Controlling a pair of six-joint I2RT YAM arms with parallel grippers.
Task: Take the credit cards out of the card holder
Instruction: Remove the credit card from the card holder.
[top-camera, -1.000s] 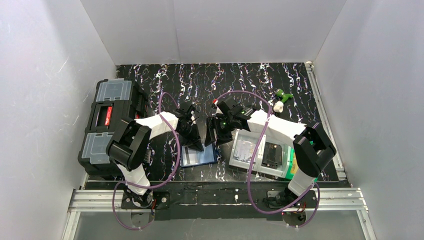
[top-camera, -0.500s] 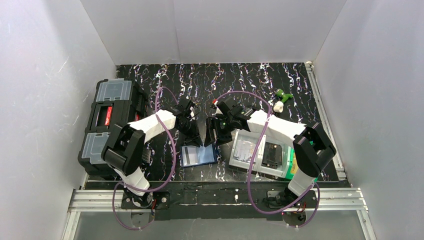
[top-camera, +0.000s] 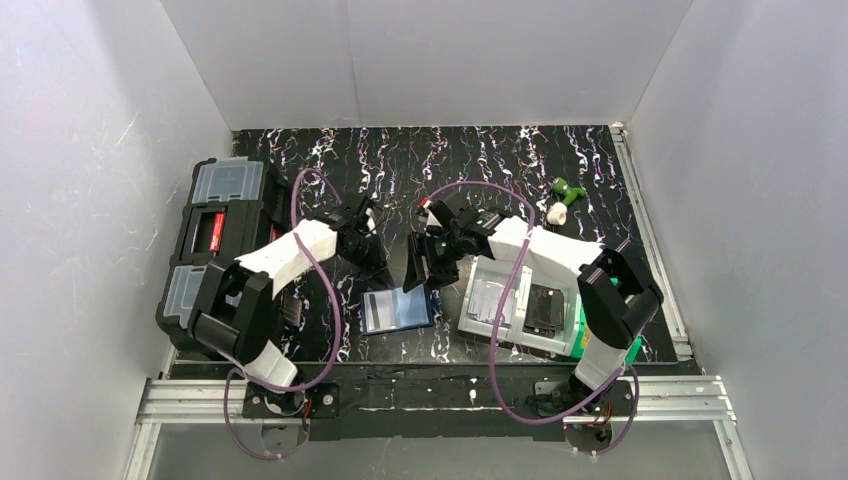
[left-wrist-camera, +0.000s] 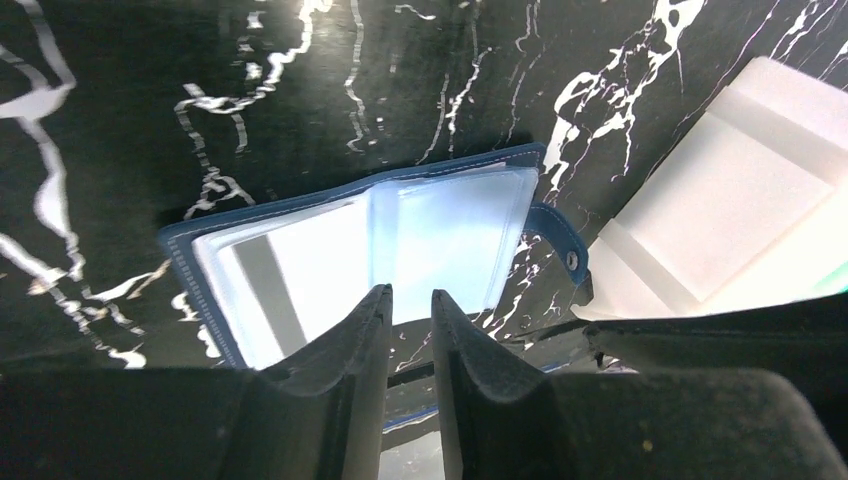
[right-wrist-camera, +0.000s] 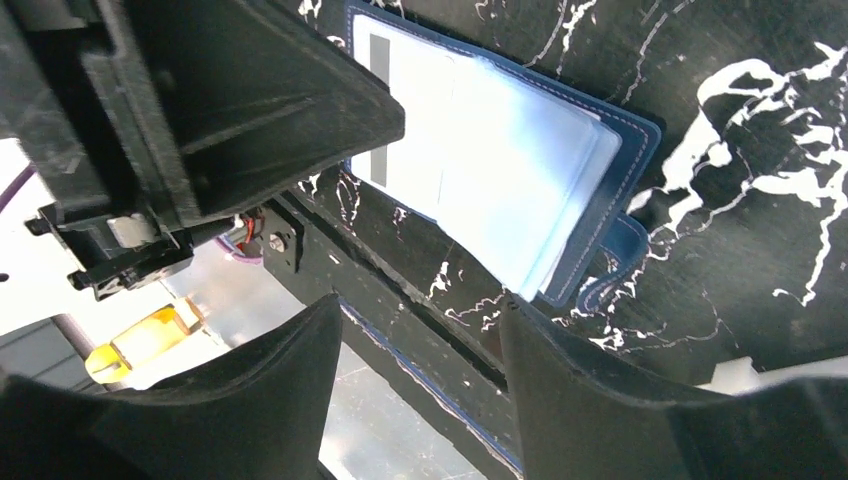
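Navy blue outside and pale blue inside, the card holder (top-camera: 397, 311) lies open and flat on the black marbled table (top-camera: 480, 160), near its front edge and between the two arms. Its clear sleeves face up, and its snap tab (left-wrist-camera: 565, 250) sticks out on the side toward the clear box (top-camera: 500, 300).

In the left wrist view, one pale card (left-wrist-camera: 270, 290) with a dark stripe sits inside a sleeve on one half of the holder (left-wrist-camera: 400, 250). The right wrist view shows the same striped card (right-wrist-camera: 400, 120) under the sleeves of the holder (right-wrist-camera: 500, 190), and the tab (right-wrist-camera: 620, 250) curling off the edge.

The left gripper (top-camera: 372, 255) hangs just beyond the holder's far left corner. Its jaws (left-wrist-camera: 410, 295) are parted by only a narrow slit, with nothing between them. Whether the tips touch the holder I cannot tell.

The right gripper (top-camera: 422, 272) is at the holder's far right corner. Its jaws (right-wrist-camera: 420, 310) are spread wide and released, also holding nothing.

A black toolbox (top-camera: 215, 235) with grey-lidded trays stands at the left edge of the table.
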